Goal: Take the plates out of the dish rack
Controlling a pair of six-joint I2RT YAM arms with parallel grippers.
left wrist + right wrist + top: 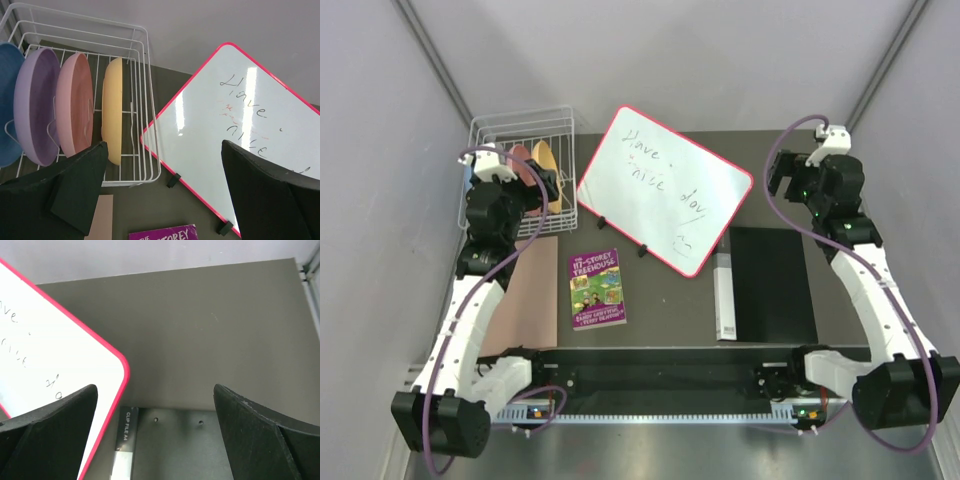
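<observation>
Top view, table corner by corner.

- Dish rack [525, 130]: far corner at ten o'clock, hard against the left wall. Raised wire sides and upright tines are what keep the load on edge.
- Whiteboard [665, 190]: about twelve o'clock, tilted on small black feet, its near corner just beside the rack (a likely snag for anything swung out sideways).
- Plates, left wrist view: blue plate [7, 100], lavender plate [37, 105], pink plate [75, 107] and yellow-orange plate [114, 110]. Each stands upright between tines, faces parallel, none unloaded. Yellow-orange is the outermost, so by my reading the first to lift.
- Left gripper [164, 145]: over the rack's near edge, jaws spread full wide, gripping nothing, touching nothing. Looks lined up for an approach.
- Right gripper [155, 387]: at two o'clock, above bare table, well apart from the rack. Jaws fully spread and empty.
</observation>
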